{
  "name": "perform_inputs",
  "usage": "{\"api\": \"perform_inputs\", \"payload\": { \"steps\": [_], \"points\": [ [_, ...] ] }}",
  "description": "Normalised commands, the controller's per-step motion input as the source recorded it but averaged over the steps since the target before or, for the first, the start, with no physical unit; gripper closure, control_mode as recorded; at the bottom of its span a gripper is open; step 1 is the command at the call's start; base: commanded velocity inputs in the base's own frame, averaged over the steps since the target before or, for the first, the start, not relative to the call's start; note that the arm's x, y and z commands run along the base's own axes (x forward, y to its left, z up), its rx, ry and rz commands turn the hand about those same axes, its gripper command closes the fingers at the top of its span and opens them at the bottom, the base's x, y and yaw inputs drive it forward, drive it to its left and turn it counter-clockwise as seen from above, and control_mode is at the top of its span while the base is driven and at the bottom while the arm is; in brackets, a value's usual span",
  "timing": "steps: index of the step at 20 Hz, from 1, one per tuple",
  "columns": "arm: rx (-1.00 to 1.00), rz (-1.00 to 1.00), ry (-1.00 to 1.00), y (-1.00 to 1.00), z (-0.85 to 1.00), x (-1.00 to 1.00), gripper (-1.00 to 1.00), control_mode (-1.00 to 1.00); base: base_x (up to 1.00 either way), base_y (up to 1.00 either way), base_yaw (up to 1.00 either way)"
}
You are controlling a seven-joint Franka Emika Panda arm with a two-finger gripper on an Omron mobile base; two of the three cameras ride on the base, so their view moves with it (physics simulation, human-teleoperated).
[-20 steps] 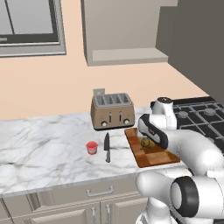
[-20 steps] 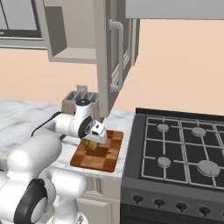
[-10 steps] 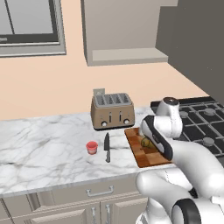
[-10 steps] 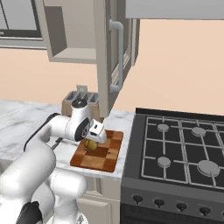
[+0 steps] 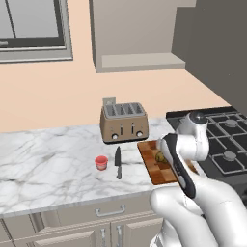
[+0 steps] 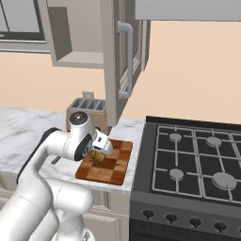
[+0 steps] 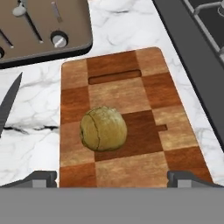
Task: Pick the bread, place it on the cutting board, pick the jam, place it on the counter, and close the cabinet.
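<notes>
- Jaws spread wide and empty; gripper (image 7: 111, 177) hangs over the cutting board (image 7: 148, 65), fingertips apart at the view's bottom.
- One bread (image 7: 103, 129) lies on that board, at twelve o'clock from the jaws, untouched; roundish, no clear long axis.
- One jam (image 5: 101, 162) stands on the counter (image 5: 43, 159), at nine o'clock of one knife (image 5: 118, 163).
- One toaster (image 5: 123, 122) beyond; one cabinet (image 6: 115, 56) open, likely next.

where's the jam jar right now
In the left base view the jam stands on the counter, left of the knife, in front of the toaster.
</notes>
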Motion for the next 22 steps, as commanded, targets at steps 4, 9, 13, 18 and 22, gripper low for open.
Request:
{"api": "perform_inputs", "payload": {
  "steps": [4, 9, 13, 18, 22],
  "points": [
    [0.0, 0.0, -0.15, 0.0, 0.32, -0.24, -1.0, -1.0, 0.0, 0.0, 0.0],
    [0.0, 0.0, -0.1, 0.0, 0.37, -0.17, -1.0, -1.0, 0.0, 0.0, 0.0],
    [0.0, 0.0, -0.1, 0.0, 0.28, -0.25, -1.0, -1.0, 0.0, 0.0, 0.0],
    [-0.01, 0.0, -0.22, 0.0, 0.21, -0.26, -1.0, -1.0, 0.0, 0.0, 0.0],
    [0.0, 0.0, -0.21, 0.0, 0.21, -0.32, -1.0, -1.0, 0.0, 0.0, 0.0]
  ]
}}
